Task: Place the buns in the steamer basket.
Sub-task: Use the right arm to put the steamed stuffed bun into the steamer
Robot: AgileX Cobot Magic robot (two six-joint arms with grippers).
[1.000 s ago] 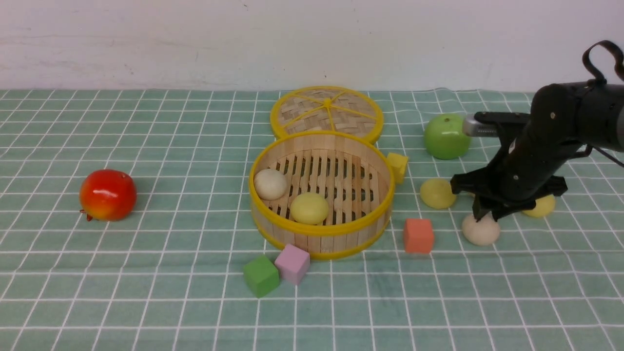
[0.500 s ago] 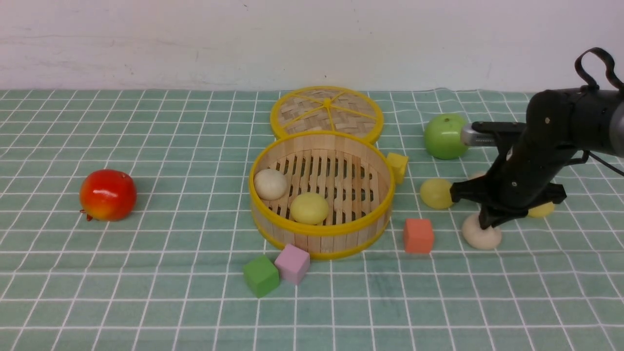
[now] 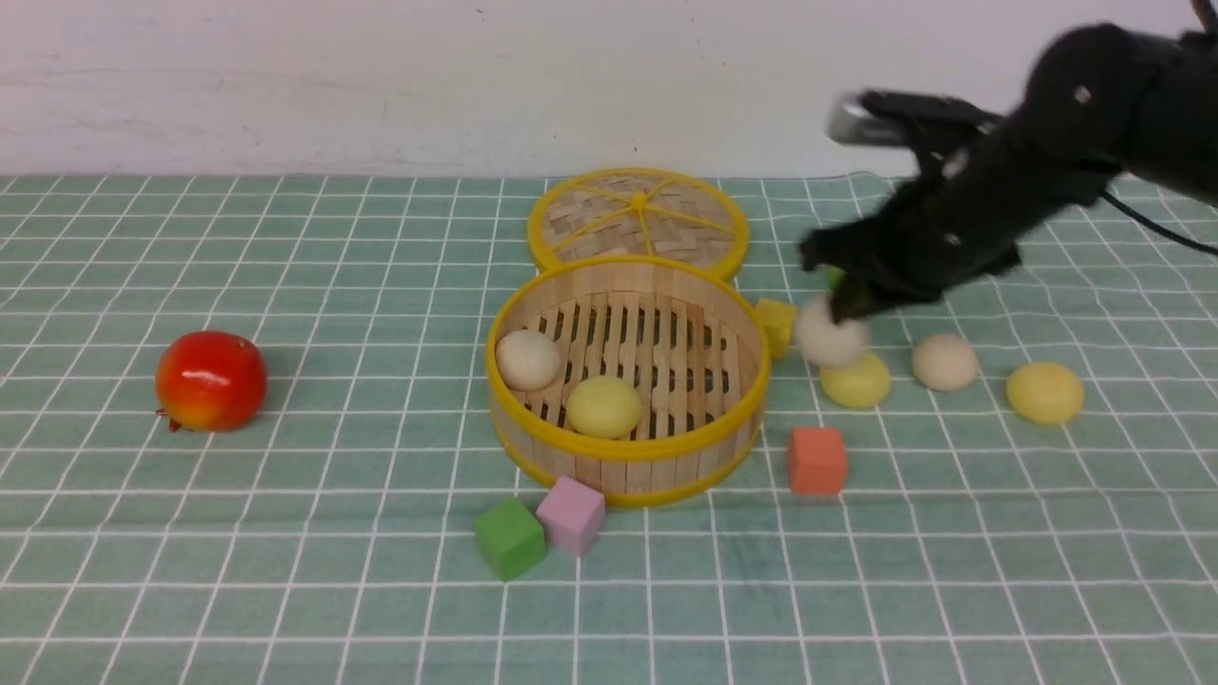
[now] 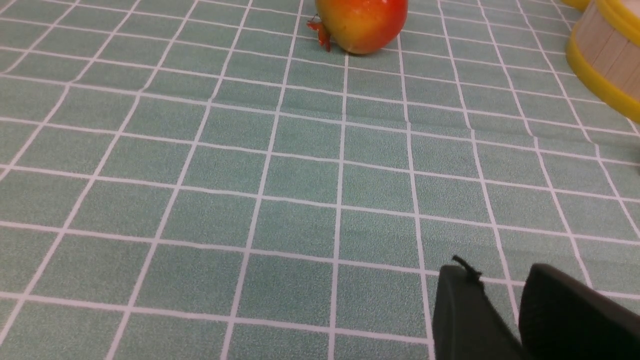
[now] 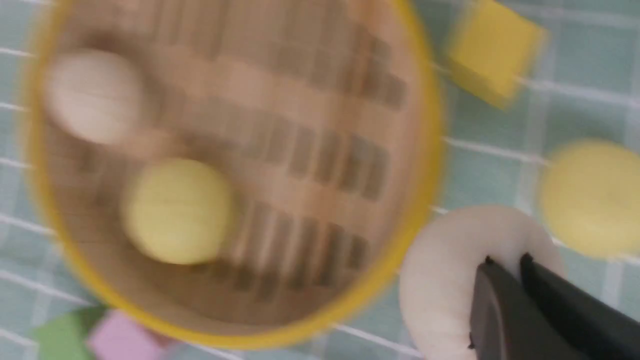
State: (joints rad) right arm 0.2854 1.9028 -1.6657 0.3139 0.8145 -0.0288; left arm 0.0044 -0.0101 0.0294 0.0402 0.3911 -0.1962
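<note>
The steamer basket (image 3: 623,447) stands mid-cloth with an off-white bun (image 3: 527,359) and a pale yellow bun (image 3: 603,406) on its slatted floor. My right gripper (image 3: 842,309) is shut on another off-white bun (image 3: 830,342), held in the air just right of the basket's rim; the blurred right wrist view shows the fingers pinching into this bun (image 5: 450,270) beside the basket (image 5: 425,165). On the cloth to the right lie a yellow bun (image 3: 855,382), an off-white bun (image 3: 944,362) and a second yellow bun (image 3: 1045,391). My left gripper (image 4: 495,272) hangs open over bare cloth, holding nothing.
The woven lid (image 3: 638,219) lies behind the basket. A red apple (image 3: 210,380) sits far left; a green apple (image 3: 835,278) is mostly hidden behind my right arm. Foam cubes lie around the basket: yellow (image 3: 776,323), orange (image 3: 816,459), pink (image 3: 570,514), green (image 3: 509,538).
My right gripper closed on the off-white bun lying on the cloth, then lifted it up and left toward the basket. The other buns behind the arm came into view.
</note>
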